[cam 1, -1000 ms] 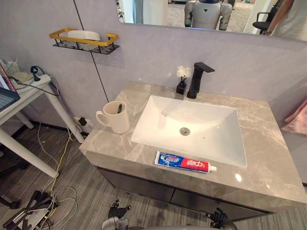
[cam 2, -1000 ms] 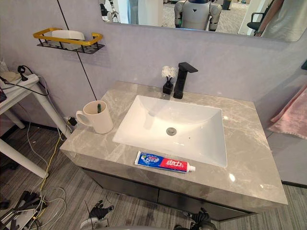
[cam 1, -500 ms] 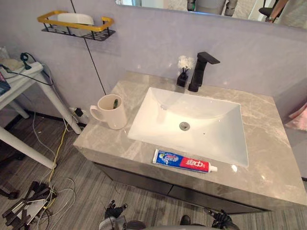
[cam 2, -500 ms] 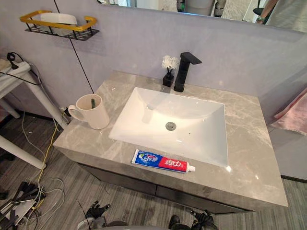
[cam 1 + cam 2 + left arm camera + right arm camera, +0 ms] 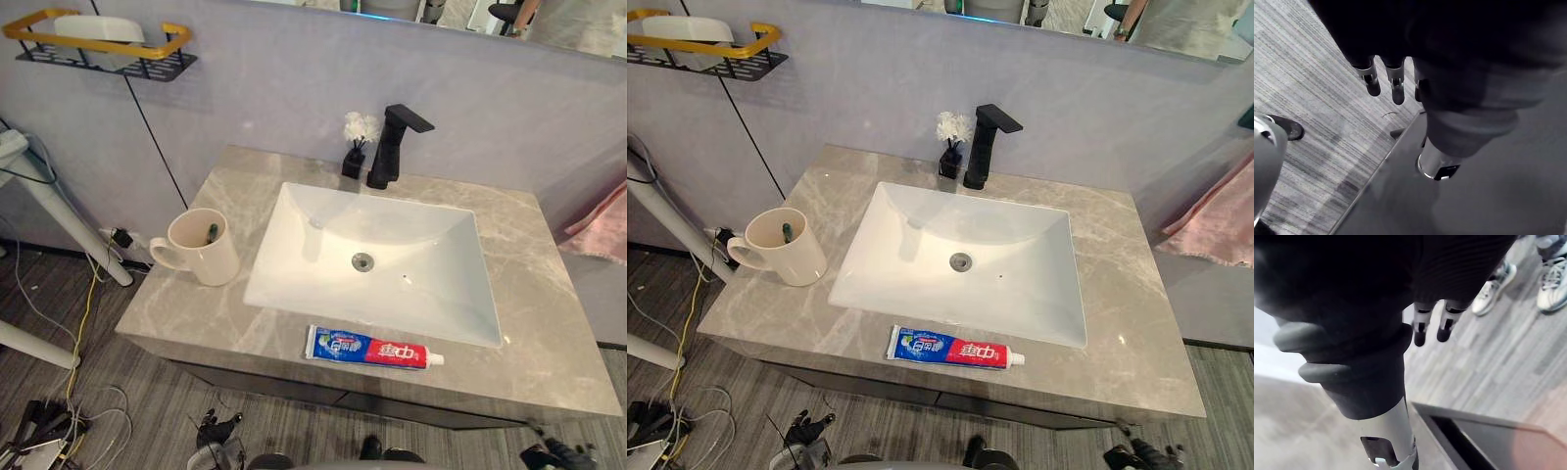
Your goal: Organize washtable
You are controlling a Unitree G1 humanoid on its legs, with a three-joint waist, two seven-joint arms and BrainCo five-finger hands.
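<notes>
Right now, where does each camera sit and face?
Left eye view: head, facing down at sink, mug, toothpaste; left hand at bottom edge.
Right eye view: beside it, shares that scene; right hand at bottom edge.
Left wrist view: along left hand, facing floor.
Right wrist view: along right hand, facing floor, a person's shoes.

A blue, red and white toothpaste tube (image 5: 372, 348) lies flat just in front of the white rectangular sink basin (image 5: 392, 284), with its cap pointing right. A cream ceramic mug (image 5: 204, 253) stands upright left of the basin, a dark green stick (image 5: 212, 232) inside.

Glossy stone-look countertop (image 5: 549, 323), probably ceramic mug (image 5: 201, 253)
</notes>
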